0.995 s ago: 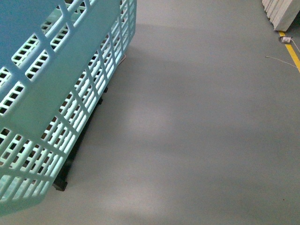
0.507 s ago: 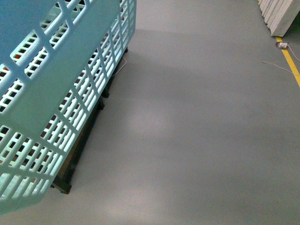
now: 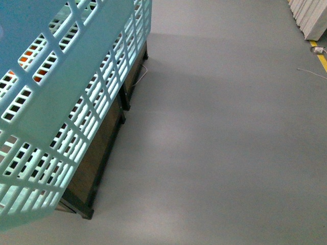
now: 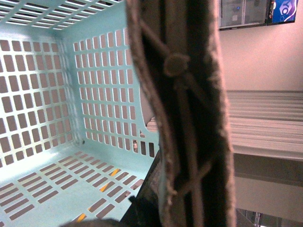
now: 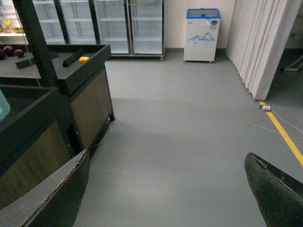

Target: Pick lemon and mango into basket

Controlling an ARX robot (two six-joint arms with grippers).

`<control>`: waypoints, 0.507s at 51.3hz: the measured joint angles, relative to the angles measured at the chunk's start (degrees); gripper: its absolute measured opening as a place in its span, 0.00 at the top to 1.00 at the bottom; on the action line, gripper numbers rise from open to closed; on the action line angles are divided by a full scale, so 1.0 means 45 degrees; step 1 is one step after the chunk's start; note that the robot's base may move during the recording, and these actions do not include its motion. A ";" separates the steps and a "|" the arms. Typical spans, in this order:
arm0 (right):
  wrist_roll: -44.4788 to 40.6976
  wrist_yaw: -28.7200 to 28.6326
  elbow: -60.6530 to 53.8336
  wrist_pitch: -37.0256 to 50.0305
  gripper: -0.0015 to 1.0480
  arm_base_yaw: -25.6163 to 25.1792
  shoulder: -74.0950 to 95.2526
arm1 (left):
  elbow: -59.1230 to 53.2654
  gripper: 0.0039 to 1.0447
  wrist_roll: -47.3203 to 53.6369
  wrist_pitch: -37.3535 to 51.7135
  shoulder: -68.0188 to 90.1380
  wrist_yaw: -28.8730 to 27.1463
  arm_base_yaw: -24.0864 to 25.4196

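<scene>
Stand (image 3: 100, 155) more in sight under basket (image 3: 76, 66); yellow fruit (image 5: 84, 59) right-wrist-only

Front view, clearance and obstructions:
- Basket (image 3: 61, 102): lattice wall fills 7 to 11 o'clock, no passage there.
- Dark display stand (image 3: 99, 158): directly under the basket, its legs on the floor at 7 o'clock.
- Grey floor (image 3: 219, 153): bare and open from 12 round to 6 o'clock.
- White panels (image 3: 311, 18): far corner at 1 o'clock, well apart from the stand.
- Yellow floor line (image 3: 323, 61): 2 o'clock, flat, no hindrance.
</scene>
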 joint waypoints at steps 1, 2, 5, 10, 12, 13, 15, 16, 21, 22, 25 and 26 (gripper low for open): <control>0.0000 0.0000 0.0000 0.0000 0.08 0.0000 0.0000 | 0.0000 0.96 0.0000 0.0000 0.0000 0.0005 0.0000; 0.0000 -0.0005 0.0000 0.0000 0.08 0.0005 0.0000 | 0.0000 0.96 0.0005 0.0000 0.0000 0.0005 0.0000; 0.0000 -0.0005 0.0000 0.0000 0.08 0.0005 0.0000 | 0.0000 0.96 0.0005 0.0000 -0.0019 0.0044 0.0000; 0.0010 0.0010 0.0000 -0.0005 0.08 0.0010 0.0000 | 0.0000 0.96 0.0029 0.0000 0.0005 0.0024 0.0000; 0.0000 -0.0053 0.0000 0.0000 0.08 0.0005 0.0000 | 0.0000 0.96 0.0029 0.0000 0.0005 0.0024 0.0000; 0.0005 -0.0010 0.0000 0.0000 0.08 0.0005 -0.0005 | 0.0000 0.96 0.0024 0.0000 0.0000 0.0015 0.0010; 0.0000 -0.0010 0.0000 0.0000 0.08 0.0010 0.0000 | 0.0000 0.96 0.0029 0.0000 0.0000 0.0015 0.0010; 0.0000 -0.0019 0.0000 0.0000 0.08 0.0010 0.0000 | 0.0000 0.96 0.0034 0.0000 0.0000 0.0019 0.0010; 0.0000 0.0024 0.0000 0.0000 0.08 0.0010 0.0000 | 0.0000 0.96 0.0015 0.0000 0.0000 0.0049 0.0010; 0.0000 -0.0019 0.0000 0.0000 0.08 0.0010 0.0010 | 0.0005 0.96 0.0024 0.0000 0.0005 0.0049 0.0010; 0.0005 -0.0010 0.0000 0.0000 0.08 0.0010 0.0000 | 0.0000 0.96 0.0034 0.0000 0.0005 0.0044 0.0005; 0.0005 -0.0010 0.0000 0.0000 0.08 0.0010 0.0000 | 0.0005 0.96 0.0029 0.0000 0.0005 0.0049 0.0005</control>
